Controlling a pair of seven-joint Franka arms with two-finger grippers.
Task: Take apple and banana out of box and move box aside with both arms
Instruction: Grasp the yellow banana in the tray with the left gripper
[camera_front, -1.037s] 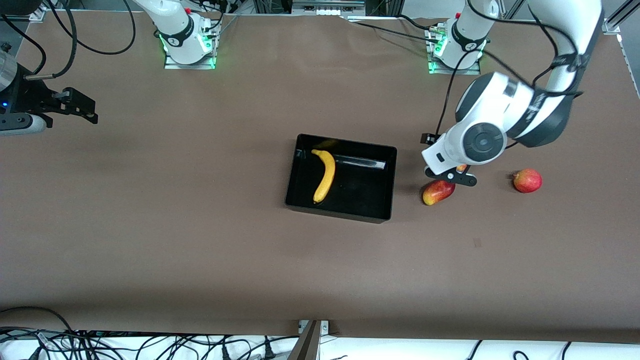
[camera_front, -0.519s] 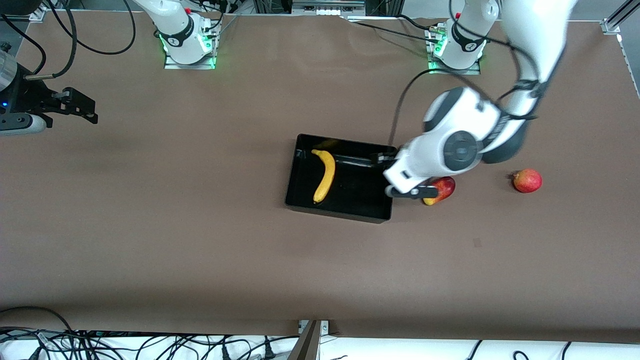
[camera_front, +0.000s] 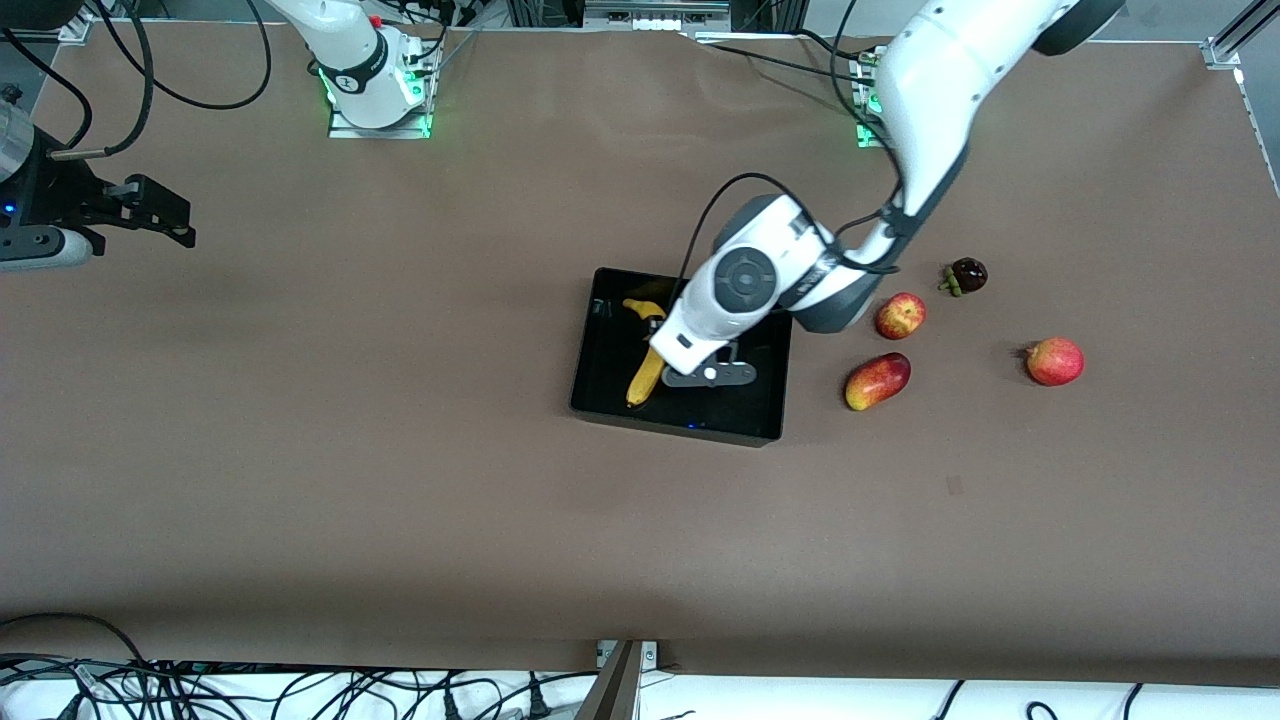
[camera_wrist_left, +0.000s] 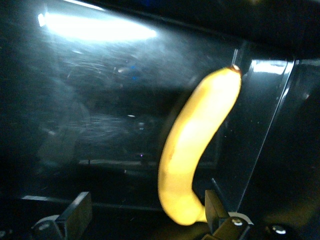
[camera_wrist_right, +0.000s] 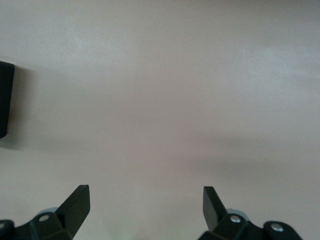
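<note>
While the left hand (camera_front: 708, 374) hung wide open and empty over the banana (camera_front: 647, 377) in the box (camera_front: 600, 390), centring across its middle seemed wise; the right hand (camera_wrist_right: 145, 210), open and empty, waited over bare table (camera_front: 400, 480) at nine o'clock

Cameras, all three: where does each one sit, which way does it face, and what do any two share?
Front view: high across the table, facing both bases; shows left gripper over the box, right gripper waiting.
Left wrist view: on the left wrist, looking into the box at the banana; open fingertips show.
Right wrist view: over bare table; open fingertips show.
Shared: front and left wrist both show banana and box.
</note>
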